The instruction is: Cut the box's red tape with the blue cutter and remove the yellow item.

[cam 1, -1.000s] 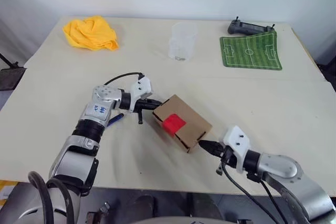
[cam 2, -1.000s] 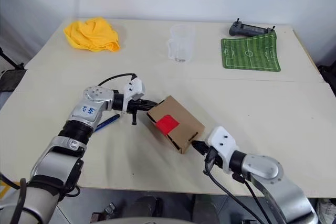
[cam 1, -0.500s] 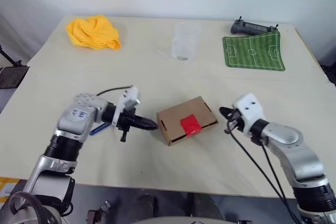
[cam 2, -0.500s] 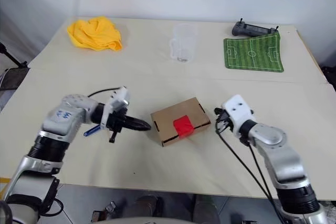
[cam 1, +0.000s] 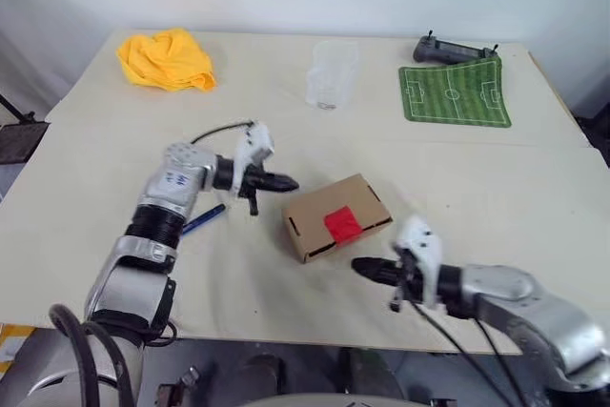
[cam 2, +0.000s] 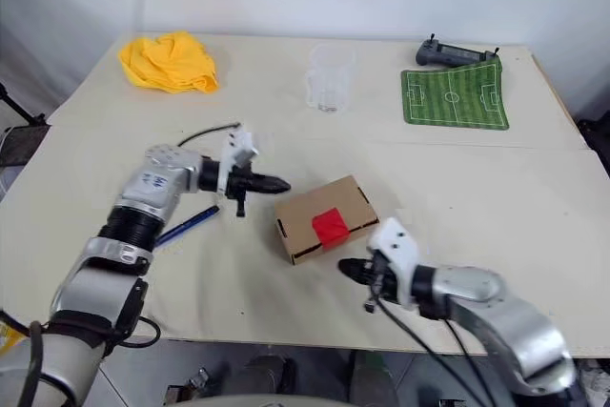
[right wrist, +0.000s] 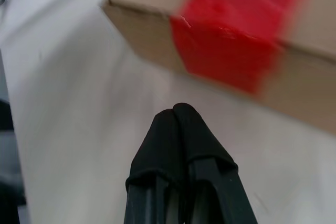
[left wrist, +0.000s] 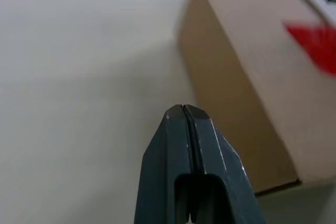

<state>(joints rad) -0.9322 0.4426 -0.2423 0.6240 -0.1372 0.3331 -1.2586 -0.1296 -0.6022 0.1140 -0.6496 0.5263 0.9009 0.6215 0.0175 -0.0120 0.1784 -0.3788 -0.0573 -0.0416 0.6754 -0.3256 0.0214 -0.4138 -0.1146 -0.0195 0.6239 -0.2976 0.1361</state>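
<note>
Both claws, left (cam 1: pixel 289 182) and right (cam 1: pixel 360 267), pinched empty, apparently just clear of the box (cam 1: pixel 337 217)

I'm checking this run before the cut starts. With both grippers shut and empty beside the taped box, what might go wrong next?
1. The slim blue cutter lies beside the left arm, behind the shut left gripper, so reaching back for it may be awkward.
2. The small brown cardboard box lies loose on the table, held by neither gripper; the shut right gripper could shove it.

Both arms reach inward, left hand (cam 1: pixel 286 182) and right hand (cam 1: pixel 362 268) each with fingers pressed together.
</note>
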